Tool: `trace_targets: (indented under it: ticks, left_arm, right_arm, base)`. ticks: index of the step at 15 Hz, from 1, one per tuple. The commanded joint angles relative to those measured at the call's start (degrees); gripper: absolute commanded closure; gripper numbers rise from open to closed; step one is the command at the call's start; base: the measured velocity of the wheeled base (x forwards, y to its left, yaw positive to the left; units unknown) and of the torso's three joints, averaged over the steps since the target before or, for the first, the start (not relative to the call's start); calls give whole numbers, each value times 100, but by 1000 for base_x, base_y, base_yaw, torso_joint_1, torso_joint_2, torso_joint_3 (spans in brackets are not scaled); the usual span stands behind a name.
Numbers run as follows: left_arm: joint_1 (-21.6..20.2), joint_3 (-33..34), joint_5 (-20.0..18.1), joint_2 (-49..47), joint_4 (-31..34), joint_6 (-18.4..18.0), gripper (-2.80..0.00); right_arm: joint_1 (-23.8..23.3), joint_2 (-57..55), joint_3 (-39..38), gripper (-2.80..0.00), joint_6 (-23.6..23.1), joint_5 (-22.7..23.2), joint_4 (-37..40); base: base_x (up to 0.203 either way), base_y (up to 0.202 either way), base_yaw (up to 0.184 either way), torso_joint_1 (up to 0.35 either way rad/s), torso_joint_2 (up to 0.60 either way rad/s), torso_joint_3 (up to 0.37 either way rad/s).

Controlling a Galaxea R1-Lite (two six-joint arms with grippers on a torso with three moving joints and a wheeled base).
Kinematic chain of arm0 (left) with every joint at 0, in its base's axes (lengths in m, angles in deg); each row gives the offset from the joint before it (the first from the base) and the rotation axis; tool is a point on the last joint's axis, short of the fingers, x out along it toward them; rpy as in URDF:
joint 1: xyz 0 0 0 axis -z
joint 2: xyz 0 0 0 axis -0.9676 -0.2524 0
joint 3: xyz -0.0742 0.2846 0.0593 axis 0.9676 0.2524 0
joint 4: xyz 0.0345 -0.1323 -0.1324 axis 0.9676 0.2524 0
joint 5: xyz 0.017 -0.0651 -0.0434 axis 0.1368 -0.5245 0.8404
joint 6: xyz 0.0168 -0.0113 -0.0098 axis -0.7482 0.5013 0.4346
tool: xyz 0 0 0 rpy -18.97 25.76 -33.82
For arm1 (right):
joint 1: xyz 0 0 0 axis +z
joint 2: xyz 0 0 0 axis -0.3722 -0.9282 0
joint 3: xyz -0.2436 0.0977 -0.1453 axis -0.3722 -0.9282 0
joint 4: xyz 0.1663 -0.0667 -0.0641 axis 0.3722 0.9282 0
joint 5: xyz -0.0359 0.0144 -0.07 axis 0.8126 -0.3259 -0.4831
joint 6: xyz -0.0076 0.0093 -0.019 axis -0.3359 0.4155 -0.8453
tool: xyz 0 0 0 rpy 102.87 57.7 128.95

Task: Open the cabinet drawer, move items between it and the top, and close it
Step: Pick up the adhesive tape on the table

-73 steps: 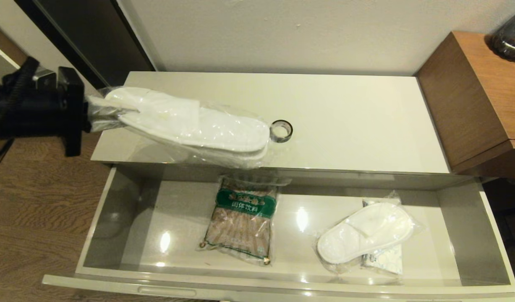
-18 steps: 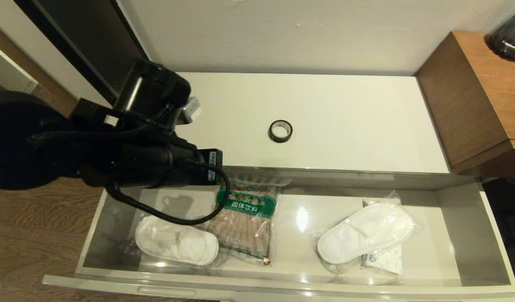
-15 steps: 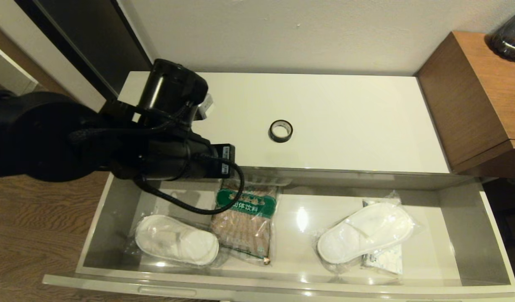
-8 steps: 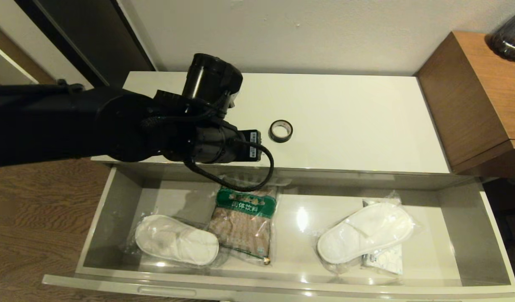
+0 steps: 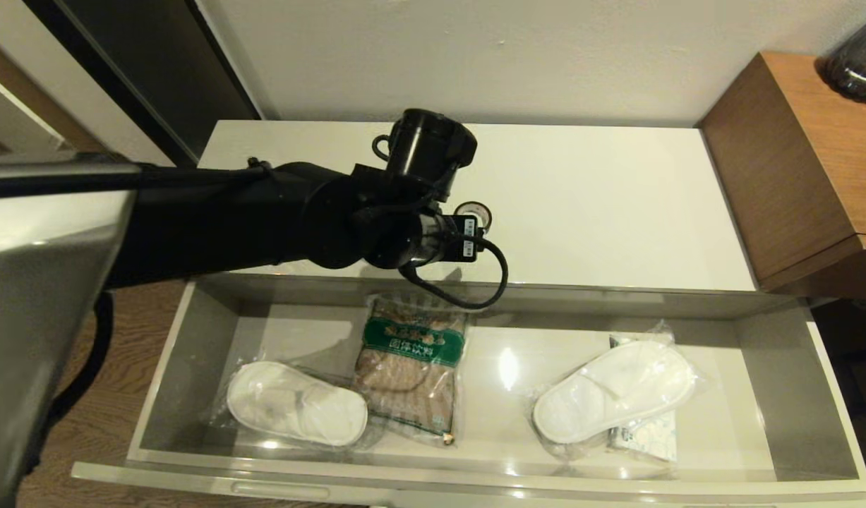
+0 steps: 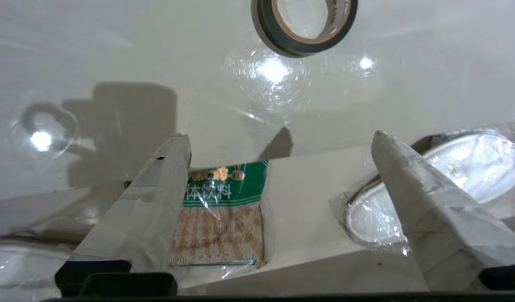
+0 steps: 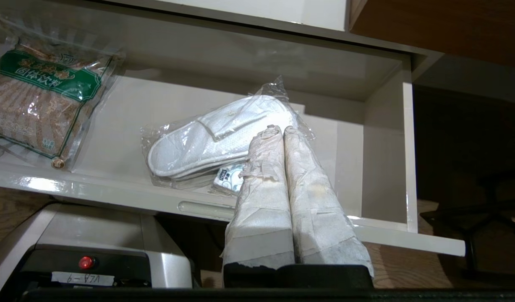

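The drawer (image 5: 475,483) stands pulled out below the glossy cream top (image 5: 602,204). The black tape roll (image 5: 475,209) (image 6: 303,25) lies on the top. My left gripper (image 6: 279,138) hovers open and empty just short of the roll, over the top's front edge; its arm (image 5: 348,226) partly covers the roll in the head view. One bagged slipper pair (image 5: 296,403) lies at the drawer's left, the other (image 5: 612,391) (image 7: 219,134) at its right, on the white packet (image 5: 644,439) (image 7: 228,178). My right gripper (image 7: 278,130) is shut and empty, low in front of the drawer.
A brown bag with a green label (image 5: 411,367) (image 6: 215,218) lies in the drawer's middle. The brown wooden unit (image 5: 800,162) rises at the right of the top, with a dark jar (image 5: 856,63) on it. A wall runs behind the top.
The slipper pair my left gripper held above the top now lies in the drawer's left end. The left arm has come down and swung right to the tape roll.
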Motion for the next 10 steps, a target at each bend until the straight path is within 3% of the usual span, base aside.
trace_targets:
  ticks: [1, 3, 6, 8, 10]
  left_arm:
    - [29, -432, 61, -496, -62, -134, -280]
    - [33, -455, 102, -618, -221, -367, -280]
    - [49, -455, 123, -634, -262, -407, -280]
    - [165, -459, 282, -1045, -1104, -1381, -280]
    - [227, -473, 496, -1211, -1662, -1999, -280]
  right_arm:
    - [1, -7, 0, 0, -13, 2, -5]
    - [1, -7, 0, 0, -5, 2, -5]
    - [1, -7, 0, 0, -11, 2, -5]
    - [1, -7, 0, 0, -5, 2, -5]
    - [1, -7, 0, 0, -13, 2, -5]
  base:
    - [0, 0, 0, 0, 0, 0]
    - [0, 0, 0, 0, 0, 0]
    - [0, 0, 0, 0, 0, 0]
    - [0, 0, 0, 0, 0, 0]
    - [0, 0, 0, 0, 0, 0]
